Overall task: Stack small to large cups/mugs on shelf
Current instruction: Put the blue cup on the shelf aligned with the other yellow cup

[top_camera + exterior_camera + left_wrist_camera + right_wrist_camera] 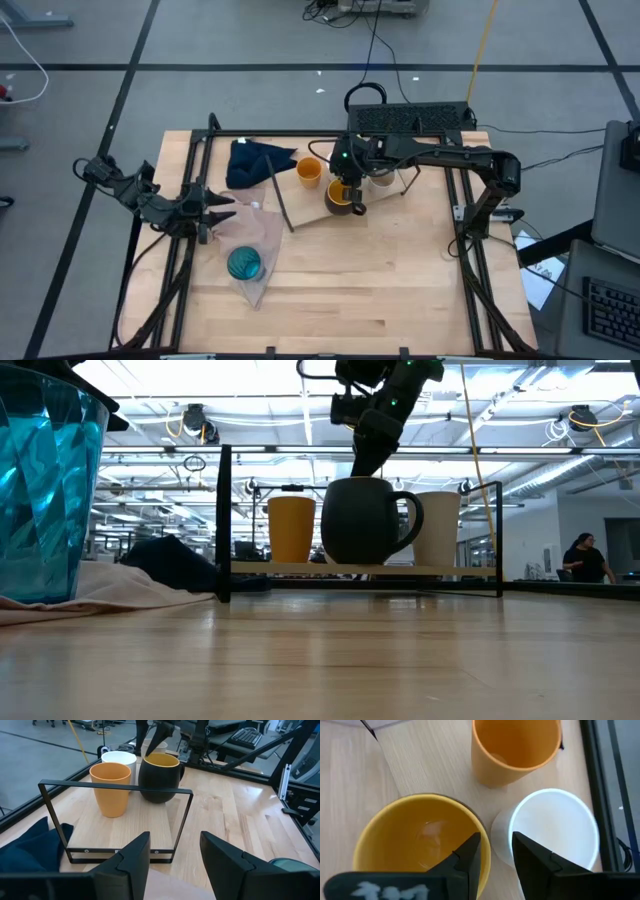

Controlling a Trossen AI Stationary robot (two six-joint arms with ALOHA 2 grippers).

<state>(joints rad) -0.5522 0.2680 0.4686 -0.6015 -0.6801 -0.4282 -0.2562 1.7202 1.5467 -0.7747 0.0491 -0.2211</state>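
Right hand hangs directly over the dark mug on the shelf, fingers slightly apart astride its rim, not gripping. Orange cup and white mug just beyond. Left hand open, idle, facing the shelf; teal tumbler beside it.

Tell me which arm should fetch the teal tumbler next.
Left, probably: its open pincer waits right beside the teal tumbler on the beige cloth; the right pincer is over the dark mug.
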